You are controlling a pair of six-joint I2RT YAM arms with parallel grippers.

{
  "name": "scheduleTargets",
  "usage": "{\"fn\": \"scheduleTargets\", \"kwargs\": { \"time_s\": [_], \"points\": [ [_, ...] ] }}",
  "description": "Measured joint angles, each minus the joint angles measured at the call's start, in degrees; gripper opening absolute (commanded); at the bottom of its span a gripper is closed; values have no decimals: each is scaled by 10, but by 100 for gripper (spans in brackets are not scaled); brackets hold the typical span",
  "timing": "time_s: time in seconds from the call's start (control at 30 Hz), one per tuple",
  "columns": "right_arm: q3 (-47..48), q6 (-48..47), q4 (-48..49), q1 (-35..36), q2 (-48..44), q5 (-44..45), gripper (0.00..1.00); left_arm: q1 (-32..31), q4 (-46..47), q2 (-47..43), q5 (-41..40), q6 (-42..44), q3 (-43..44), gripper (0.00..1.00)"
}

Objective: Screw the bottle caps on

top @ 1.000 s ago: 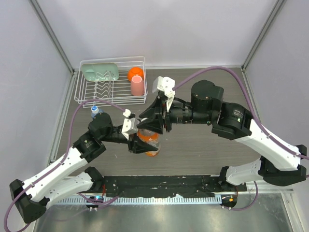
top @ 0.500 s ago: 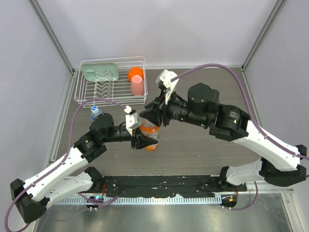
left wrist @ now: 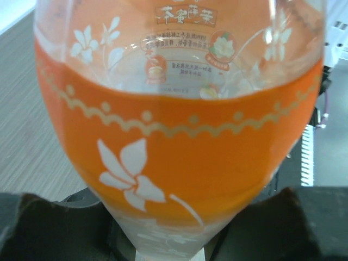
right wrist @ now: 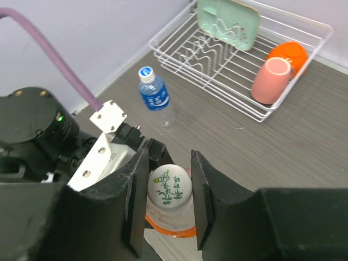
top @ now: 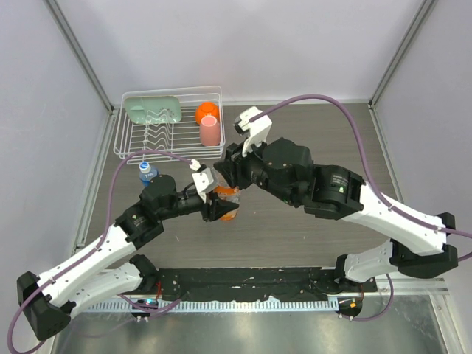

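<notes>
while left gripper (top: 214, 209) clamps orange bottle (left wrist: 179, 163) body, right gripper (right wrist: 169, 173) pinches white cap (right wrist: 169, 188) atop it; blue-label bottle (right wrist: 155, 99) stands apart near rack (top: 169, 156).

Between the matt black plastic fingers (right wrist: 202, 201) of the right gripper (right wrist: 169, 163): a smooth white plastic cap (right wrist: 169, 187) with green print. Below it, the orange bottle (left wrist: 179, 136) is clear, glossy plastic under a shiny printed film label. Beyond the fingertips: a second bottle (right wrist: 155, 98) of clear glossy plastic with a blue film label; a table (right wrist: 283, 147) of matt grey wood grain; a rack (right wrist: 215, 81) of smooth white-coated wire holding a matt pink plastic cup (right wrist: 270, 80) and an orange plastic cup (right wrist: 291, 54). To the fingers' left, a smooth purple rubbery cable (right wrist: 49, 54).
</notes>
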Motion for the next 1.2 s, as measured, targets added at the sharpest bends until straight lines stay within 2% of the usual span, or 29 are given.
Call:
{"fn": "scheduleTargets", "kwargs": {
  "time_s": [0.37, 0.47, 0.57, 0.6, 0.7, 0.9, 1.1, 1.2],
  "points": [
    [107, 70, -82, 52, 108, 231, 4, 0, -2, 0, -108, 23, -10, 34],
    [129, 92, -109, 57, 134, 275, 13, 0, -3, 4, -128, 27, -15, 34],
    [140, 110, -129, 57, 151, 301, 29, 0, -3, 11, -140, 30, -18, 34],
    [145, 113, -134, 57, 155, 308, 38, 1, -3, 12, -142, 30, -18, 34],
    [153, 114, -138, 57, 162, 314, 49, 1, -2, 13, -146, 30, -18, 34],
    [176, 94, -138, 57, 161, 301, 62, 1, 28, 9, -144, 32, -19, 34],
    [195, 63, -133, 57, 150, 251, 71, 1, 59, -5, -128, 31, -19, 36],
    [195, 40, -132, 57, 129, 194, 75, 1, 62, -9, -108, 31, -19, 36]
  ]
}}
